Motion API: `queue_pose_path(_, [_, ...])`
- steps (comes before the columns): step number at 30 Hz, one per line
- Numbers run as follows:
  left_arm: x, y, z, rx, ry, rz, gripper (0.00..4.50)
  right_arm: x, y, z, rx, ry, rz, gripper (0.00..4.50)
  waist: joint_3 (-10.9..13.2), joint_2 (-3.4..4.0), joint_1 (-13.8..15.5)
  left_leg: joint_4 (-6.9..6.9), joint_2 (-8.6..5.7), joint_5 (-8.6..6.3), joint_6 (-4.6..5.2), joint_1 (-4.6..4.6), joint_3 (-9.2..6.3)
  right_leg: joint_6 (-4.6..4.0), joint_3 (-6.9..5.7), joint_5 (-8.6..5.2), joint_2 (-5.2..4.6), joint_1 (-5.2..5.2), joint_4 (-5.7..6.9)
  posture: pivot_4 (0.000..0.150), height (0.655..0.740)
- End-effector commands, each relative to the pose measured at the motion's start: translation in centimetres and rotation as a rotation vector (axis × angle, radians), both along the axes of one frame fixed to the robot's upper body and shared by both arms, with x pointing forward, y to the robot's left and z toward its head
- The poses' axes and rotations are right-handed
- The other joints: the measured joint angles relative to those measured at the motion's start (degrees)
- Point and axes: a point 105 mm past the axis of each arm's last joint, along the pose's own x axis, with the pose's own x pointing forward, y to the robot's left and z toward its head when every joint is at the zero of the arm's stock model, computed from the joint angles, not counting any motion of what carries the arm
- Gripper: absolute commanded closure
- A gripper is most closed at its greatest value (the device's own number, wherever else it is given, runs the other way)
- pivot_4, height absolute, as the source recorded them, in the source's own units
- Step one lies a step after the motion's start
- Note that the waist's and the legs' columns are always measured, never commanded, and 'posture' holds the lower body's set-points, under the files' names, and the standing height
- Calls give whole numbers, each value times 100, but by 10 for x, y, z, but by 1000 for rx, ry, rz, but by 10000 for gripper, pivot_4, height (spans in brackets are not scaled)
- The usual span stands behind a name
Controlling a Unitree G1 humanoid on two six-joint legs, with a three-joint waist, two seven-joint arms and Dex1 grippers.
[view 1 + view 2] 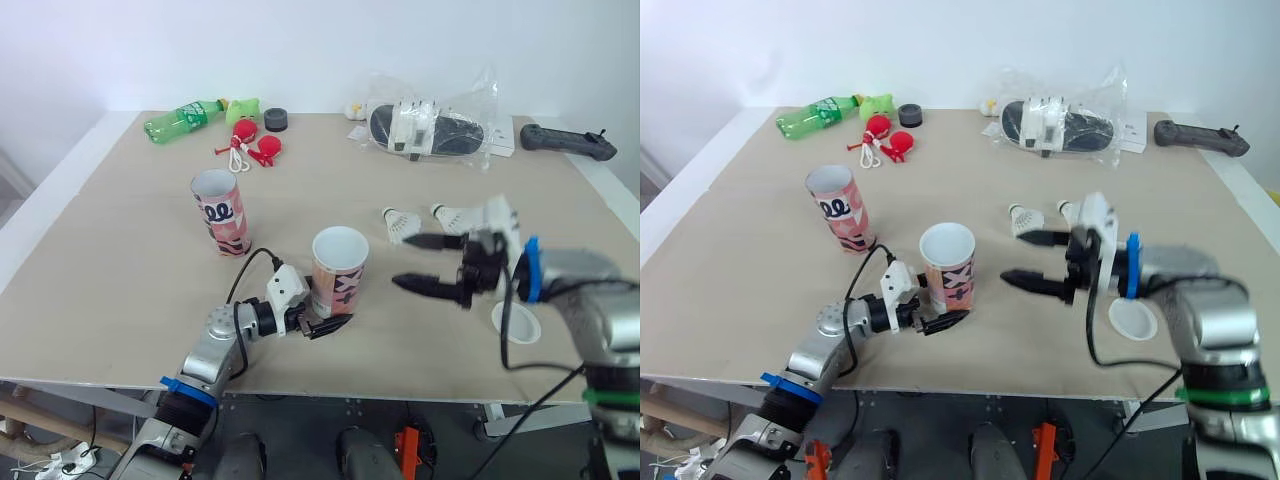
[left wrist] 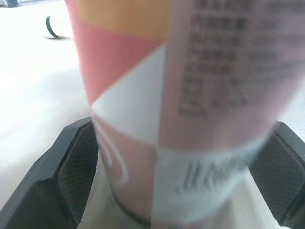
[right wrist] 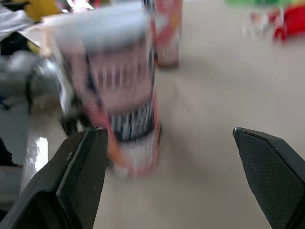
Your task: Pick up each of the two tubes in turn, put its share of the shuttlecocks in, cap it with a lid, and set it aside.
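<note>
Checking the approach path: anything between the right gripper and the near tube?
Nothing. Bare table separates the right gripper, jaws open, from the near tube. The left eye view shows it, and so does the right wrist view.

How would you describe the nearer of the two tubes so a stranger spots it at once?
On the beige table, look near the middle of the front edge. An upright pink patterned cardboard tube stands there. Unlike the second pink tube farther back left, it has the left end effector at its base.
</note>
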Motion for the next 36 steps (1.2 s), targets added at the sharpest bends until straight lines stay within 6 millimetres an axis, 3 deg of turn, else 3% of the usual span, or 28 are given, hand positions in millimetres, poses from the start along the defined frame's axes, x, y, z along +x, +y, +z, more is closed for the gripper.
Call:
queue_pose_path(1, [-4, 12, -6, 11, 29, 3, 628, -9, 14, 4, -19, -126, 17, 0, 0, -1, -33, 1, 0, 0, 0, 1, -1, 0, 0, 2, 1, 1, 1, 1500, 7400])
queue_pose_path(8, [-11, 41, -11, 65, 49, 1, 628, -17, 39, -42, 13, -81, 14, 0, 1, -17, -74, 2, 4, 2, -1, 9, -1, -4, 0, 7, 4, 5, 0, 1500, 7400])
queue_pose_path(15, [-15, 68, -12, 98, 66, 25, 628, 1, 61, -67, 26, -98, -29, 0, 2, -18, -74, 1, 9, 2, -2, 11, -1, -9, 0, 9, 9, 5, 1, 1500, 7400])
queue_pose_path(23, [-18, 85, -11, 116, 74, 52, 628, 16, 82, -71, 73, -90, -32, 0, 2, -19, -71, -5, 15, 2, -2, 11, -2, -15, -1, 8, 15, 2, 1, 1500, 7400])
queue_pose_path(36, [-18, 83, -9, 114, 71, 51, 628, 24, 111, -69, 99, -119, 18, 0, 2, -19, -72, -4, 18, 2, -2, 10, -3, -17, -1, 10, 18, 2, 1, 1500, 7400])
